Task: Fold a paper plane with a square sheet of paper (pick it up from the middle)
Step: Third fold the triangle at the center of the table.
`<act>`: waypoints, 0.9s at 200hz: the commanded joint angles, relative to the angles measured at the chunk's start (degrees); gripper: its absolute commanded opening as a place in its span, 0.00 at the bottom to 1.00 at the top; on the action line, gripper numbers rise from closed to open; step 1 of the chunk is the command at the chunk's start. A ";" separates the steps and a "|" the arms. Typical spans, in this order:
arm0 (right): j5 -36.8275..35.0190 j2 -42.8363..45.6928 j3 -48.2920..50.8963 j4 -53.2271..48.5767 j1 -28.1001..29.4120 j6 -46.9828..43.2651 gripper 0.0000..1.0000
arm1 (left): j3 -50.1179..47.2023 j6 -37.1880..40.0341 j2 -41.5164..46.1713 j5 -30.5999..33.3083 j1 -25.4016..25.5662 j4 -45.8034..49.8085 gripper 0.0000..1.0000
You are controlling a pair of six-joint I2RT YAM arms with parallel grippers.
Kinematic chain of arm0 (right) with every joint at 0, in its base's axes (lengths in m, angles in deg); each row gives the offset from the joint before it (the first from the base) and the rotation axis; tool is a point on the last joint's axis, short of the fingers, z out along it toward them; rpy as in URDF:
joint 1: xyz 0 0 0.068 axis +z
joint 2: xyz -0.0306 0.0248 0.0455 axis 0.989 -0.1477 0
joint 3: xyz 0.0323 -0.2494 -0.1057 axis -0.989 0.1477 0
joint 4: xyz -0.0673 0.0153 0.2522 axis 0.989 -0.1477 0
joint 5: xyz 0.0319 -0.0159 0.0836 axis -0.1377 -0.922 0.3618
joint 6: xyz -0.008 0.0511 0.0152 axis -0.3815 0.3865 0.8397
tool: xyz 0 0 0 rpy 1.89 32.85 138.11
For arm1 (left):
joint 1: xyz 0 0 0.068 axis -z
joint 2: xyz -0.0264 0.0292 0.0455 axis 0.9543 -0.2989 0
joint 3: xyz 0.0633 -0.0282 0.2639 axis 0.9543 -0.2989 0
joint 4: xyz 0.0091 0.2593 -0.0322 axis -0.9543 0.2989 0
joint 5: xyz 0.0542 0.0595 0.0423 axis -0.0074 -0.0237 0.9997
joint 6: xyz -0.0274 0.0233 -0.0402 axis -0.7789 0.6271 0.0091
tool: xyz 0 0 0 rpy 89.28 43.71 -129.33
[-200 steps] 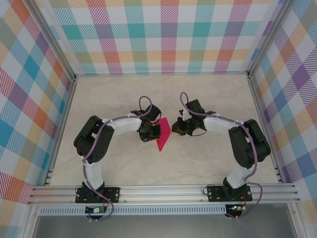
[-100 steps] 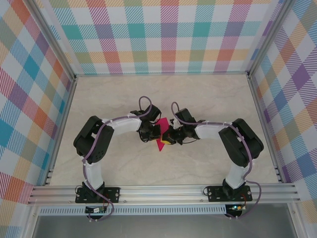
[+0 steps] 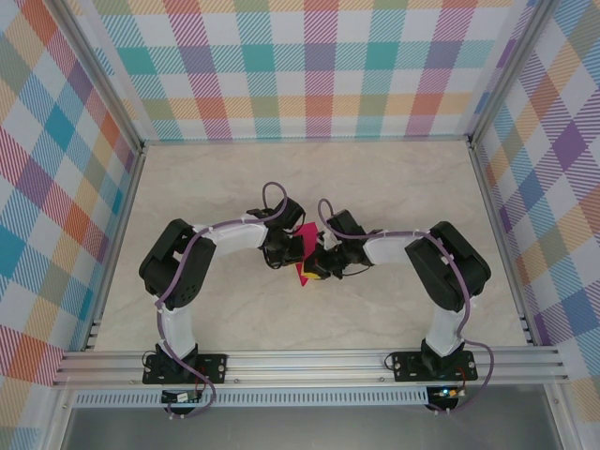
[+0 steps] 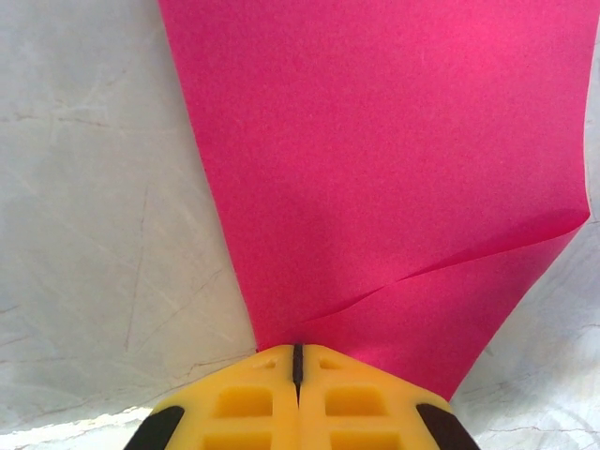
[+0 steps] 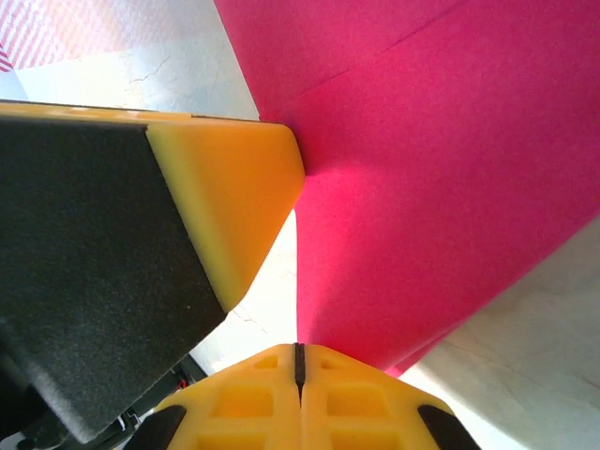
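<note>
With only the left one pinching the square sheet of paper (image 3: 304, 232), the two arms meet over the middle of the surface (image 3: 403, 187). The left gripper (image 3: 292, 251) has its fingers (image 4: 244, 403) clenched on the sheet. In the left wrist view the magenta paper rises out of the seam between them toward 12 o'clock and widens as it goes. A soft crease (image 4: 441, 267) runs from near the seam out toward 3 o'clock.

The right gripper (image 3: 315, 265) is clenched too. In its wrist view the sheet's edge drops straight into the seam of its fingers (image 5: 356, 403) and the paper fans away toward 1 o'clock, but it is shut above the paper, not grasping it. The left arm's yellow-and-black finger (image 5: 225, 197) stands just beside those fingers, at 10 o'clock.

From above, the sheet's visible length runs roughly 12 to 6 o'clock between the two grippers, and the right gripper sits at about 4 o'clock from the left one. Neither arm is nearer, since both are at the paper. The coming fold likely depends on how the left hold and the right gripper's closed tips line up with the crease. Whether any of the paper touches the surface cannot be told. No brand, label or writing can be read on the paper or the fingers.
</note>
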 commanded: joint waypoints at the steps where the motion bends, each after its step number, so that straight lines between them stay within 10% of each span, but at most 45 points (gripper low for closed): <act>1: 0.19 -0.96 0.68 -1.05 0.58 -1.00 0.00 | -4.31 -1.14 -5.57 7.16 0.03 6.57 0.00; 180: 0.66 -3.59 0.29 -2.16 2.30 0.15 0.00 | -4.46 -2.60 -5.24 9.58 0.03 7.10 0.00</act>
